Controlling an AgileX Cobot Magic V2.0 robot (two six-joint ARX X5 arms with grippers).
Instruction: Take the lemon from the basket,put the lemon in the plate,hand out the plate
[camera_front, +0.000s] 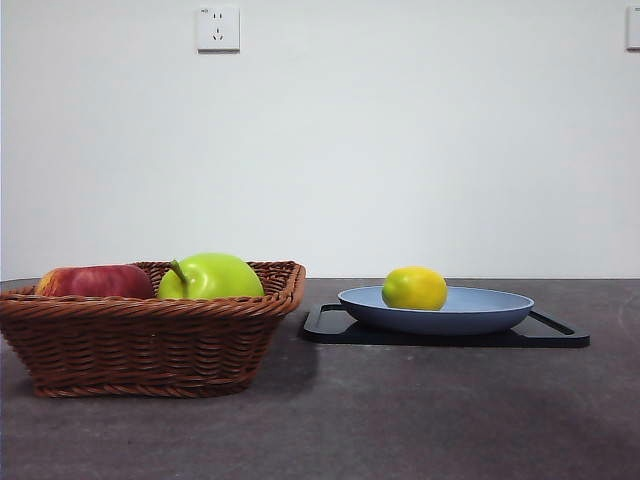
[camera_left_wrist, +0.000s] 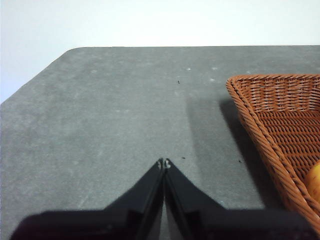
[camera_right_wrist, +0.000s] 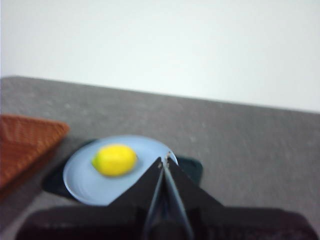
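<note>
Nearest the front camera, on the dark grey table, stands the basket, brown wicker with flaring sides and a braided rim. It holds a red apple and, beside that, a bright green apple with a stem; both rise above the rim. Just beside the basket, on the side away from the red apple, a flat black tray lies on the table, and the plate sits on it, shallow, round and blue. On the plate rests the lemon, yellow with a greenish tinge, lying toward the half of the plate nearer the basket. It is out of the basket and nothing holds it.

Neither arm shows in the front view. The left gripper hangs over bare table beside the basket's outer wall, its 2 black jaws pressed together at the tips and holding nothing. The right gripper is held high and well short of the plate, on the side away from the basket, with the lemon well ahead and to the left of its tips; its 2 jaws also meet, with nothing between them. That picture is blurred.

Farthest back, behind the basket, the white wall carries a white socket; a small mark on it is too small to read. No other writing shows.
</note>
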